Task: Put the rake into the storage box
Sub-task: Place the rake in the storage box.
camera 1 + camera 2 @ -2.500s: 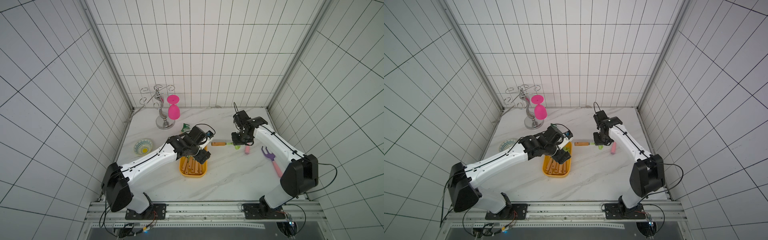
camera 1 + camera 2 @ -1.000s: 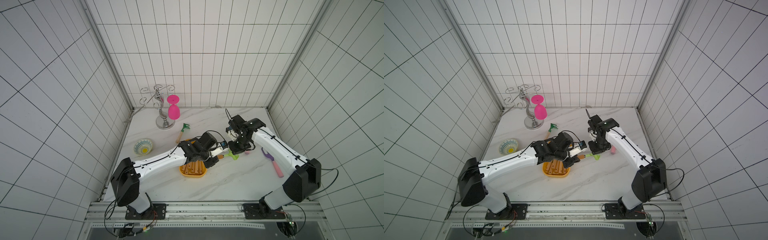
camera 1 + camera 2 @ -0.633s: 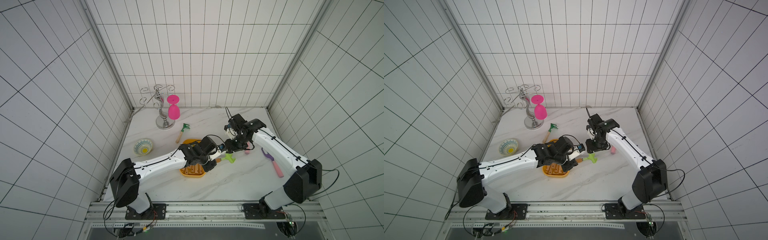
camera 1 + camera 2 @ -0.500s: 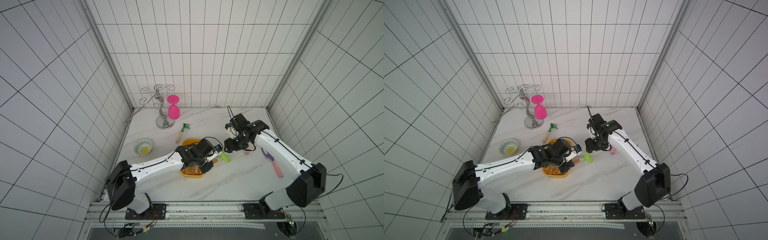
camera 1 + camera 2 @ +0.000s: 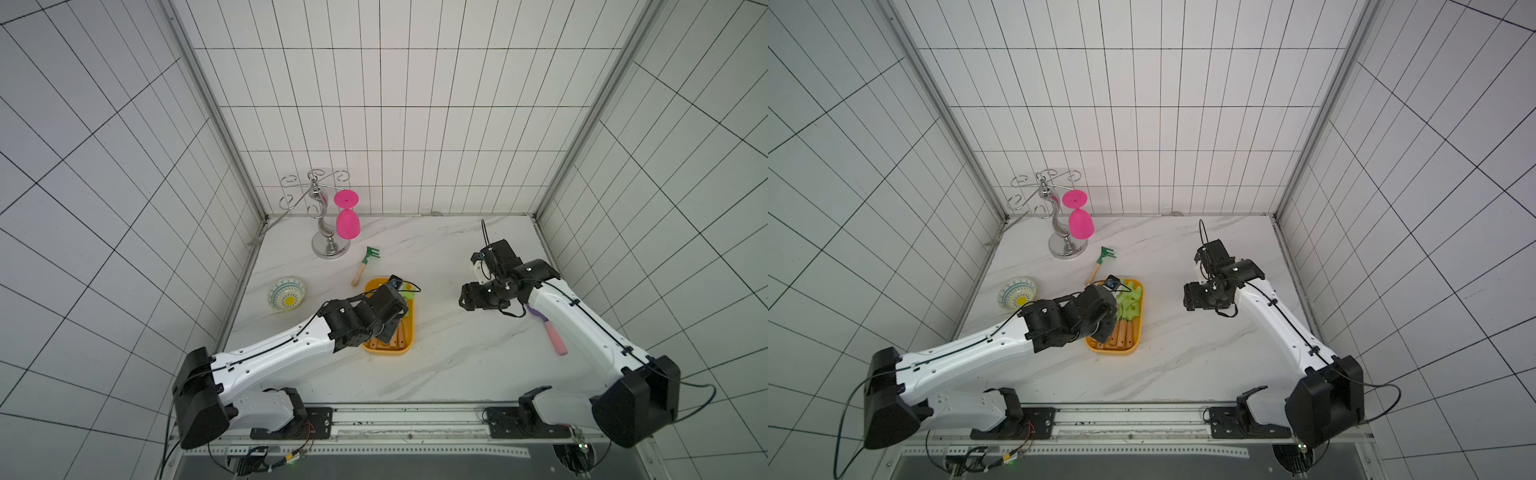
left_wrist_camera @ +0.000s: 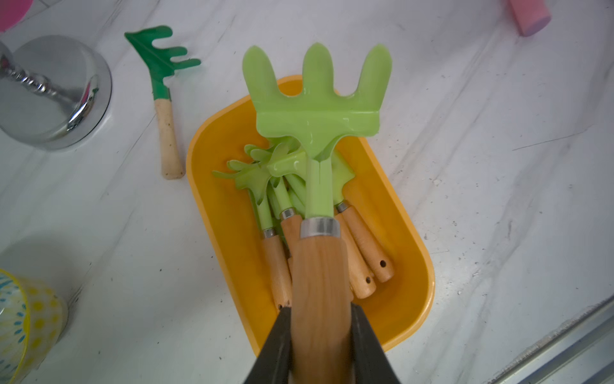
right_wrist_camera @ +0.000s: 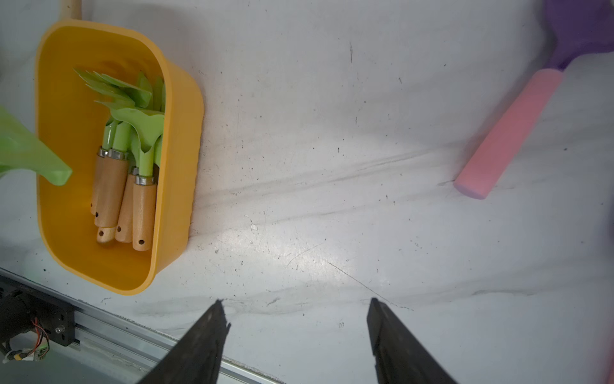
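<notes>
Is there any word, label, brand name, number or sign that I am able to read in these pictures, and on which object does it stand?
None: no readable text in any view.
The storage box, the rake and the patterned bowl carry no lettering.
The small blue part on the left wrist is too small to read.

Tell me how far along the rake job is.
Done: several light green rakes already lie in the yellow storage box. In hand: the left gripper is shut on the wooden handle of another light green rake, held over the box and not yet released; the right gripper is open and empty. Left: lowering and releasing that rake. A dark green rake lies on the table beside the box.
</notes>
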You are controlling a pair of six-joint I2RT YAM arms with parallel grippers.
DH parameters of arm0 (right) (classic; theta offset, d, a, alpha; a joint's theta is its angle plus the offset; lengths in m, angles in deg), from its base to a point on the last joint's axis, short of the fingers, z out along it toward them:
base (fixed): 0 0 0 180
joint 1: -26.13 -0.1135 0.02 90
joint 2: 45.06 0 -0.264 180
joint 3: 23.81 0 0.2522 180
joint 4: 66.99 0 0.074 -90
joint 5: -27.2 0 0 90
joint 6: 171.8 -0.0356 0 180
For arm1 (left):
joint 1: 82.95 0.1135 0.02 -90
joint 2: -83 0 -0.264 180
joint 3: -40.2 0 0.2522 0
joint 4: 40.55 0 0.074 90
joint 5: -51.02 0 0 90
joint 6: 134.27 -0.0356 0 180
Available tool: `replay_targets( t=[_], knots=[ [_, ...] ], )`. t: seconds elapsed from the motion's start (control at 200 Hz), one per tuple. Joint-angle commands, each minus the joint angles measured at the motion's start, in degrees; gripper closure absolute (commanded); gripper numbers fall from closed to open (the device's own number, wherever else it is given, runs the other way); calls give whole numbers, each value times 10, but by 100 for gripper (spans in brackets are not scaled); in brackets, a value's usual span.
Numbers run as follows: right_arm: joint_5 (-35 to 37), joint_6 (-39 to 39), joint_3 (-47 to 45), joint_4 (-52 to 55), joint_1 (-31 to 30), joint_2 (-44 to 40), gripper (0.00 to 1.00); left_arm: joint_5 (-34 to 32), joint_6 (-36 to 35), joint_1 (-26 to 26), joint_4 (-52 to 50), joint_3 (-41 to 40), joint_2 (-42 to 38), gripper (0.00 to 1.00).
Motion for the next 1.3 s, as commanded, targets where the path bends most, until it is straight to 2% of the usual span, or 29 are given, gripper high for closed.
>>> replay_targets(
  t=[0.0,0.285,0.69,0.789,1.034,1.194,1.294],
  knots=[
    [-20,-12,-22,-24,2,1,30,-43,65,2,-25,-18,19,97],
    [-14,-6,-43,-24,2,-9,30,-58,93,2,17,-19,92,98],
    [-14,-4,-83,-35,2,-7,30,-52,148,-2,-9,74,228,98],
    [-8,-5,-89,-38,2,-1,29,-42,167,-5,-21,92,250,94],
    [29,-28,-95,-55,13,-3,29,-13,201,-29,-35,98,267,74],
    [22,-25,-83,-59,29,4,29,8,213,-37,-42,92,233,50],
    [19,-19,-75,-59,40,11,29,13,216,-38,-54,90,204,40]
  ],
)
